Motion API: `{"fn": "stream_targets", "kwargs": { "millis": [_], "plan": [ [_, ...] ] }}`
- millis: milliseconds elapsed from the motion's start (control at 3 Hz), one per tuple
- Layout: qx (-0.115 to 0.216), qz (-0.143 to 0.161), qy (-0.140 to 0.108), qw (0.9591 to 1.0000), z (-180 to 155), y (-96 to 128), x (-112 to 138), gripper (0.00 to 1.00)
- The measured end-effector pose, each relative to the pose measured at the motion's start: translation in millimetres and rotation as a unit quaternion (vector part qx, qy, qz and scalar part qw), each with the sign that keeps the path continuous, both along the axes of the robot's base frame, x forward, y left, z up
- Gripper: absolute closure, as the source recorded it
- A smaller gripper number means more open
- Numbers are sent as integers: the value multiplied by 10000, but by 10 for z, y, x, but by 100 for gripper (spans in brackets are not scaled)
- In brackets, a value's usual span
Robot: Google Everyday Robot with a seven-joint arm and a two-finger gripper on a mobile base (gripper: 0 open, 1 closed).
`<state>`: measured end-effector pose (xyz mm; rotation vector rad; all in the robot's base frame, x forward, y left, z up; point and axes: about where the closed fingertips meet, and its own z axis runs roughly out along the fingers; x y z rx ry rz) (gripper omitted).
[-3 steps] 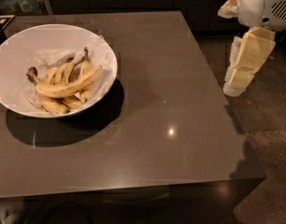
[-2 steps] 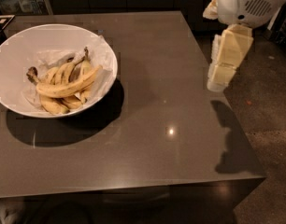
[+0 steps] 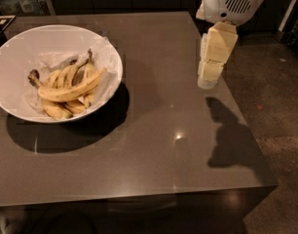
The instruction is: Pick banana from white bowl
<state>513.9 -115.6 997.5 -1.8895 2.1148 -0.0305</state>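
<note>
**Item 1. Bench** [image 3: 163, 145]: dark grey-brown top, smooth and slightly glossy, with one small bright glint of light right of centre. It carries item 2 at its left side.

**Item 2. White bowl** [image 3: 22, 43]: large, round, wide and shallow, glossy. It stands upright on the left part of the bench and throws a dark shadow below and to its right. It is lined with crumpled white paper [image 3: 54, 60].

**Item 3. Banana** [image 3: 71, 90]: the longest of the bunch, curved, yellow with brown freckles. It lies inside the white bowl, right of the bowl's centre, across the top of the other fruit. Its dark stem ends in a blackish knob and points to the upper left. Nothing grips or touches it apart from the fruit and paper beneath.

**Item 4. Shorter bananas** [image 3: 59, 111]: several, plainer yellow, lying under and behind item 3 in the same bowl. A second dark stem sticks up toward the bowl's far wall.

**Item 5. Gripper** [image 3: 207, 82]: cream-coloured, hanging downward from a white vented wrist housing [image 3: 232, 4]. It is in the air near the bench's right edge, toward the far corner, well apart from the white bowl. How far the jaws stand open is not discernible from this angle. No object is seen in its hold.

**Item 6. Arm shadow** [image 3: 227, 140]: dark shape on the bench below the gripper.

**Item 7. Floor** [image 3: 280, 106]: speckled brown, right of the bench.
</note>
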Motion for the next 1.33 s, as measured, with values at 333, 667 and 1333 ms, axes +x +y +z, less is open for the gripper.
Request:
{"fn": "stream_targets", "kwargs": {
  "millis": [333, 667, 1333],
  "plan": [
    [144, 5, -51, 9999, 64, 186, 32, 0],
    [255, 101, 24, 9996, 107, 502, 75, 0],
    [516, 396, 143, 9978, 337, 1136, 126, 0]
  ]
}}
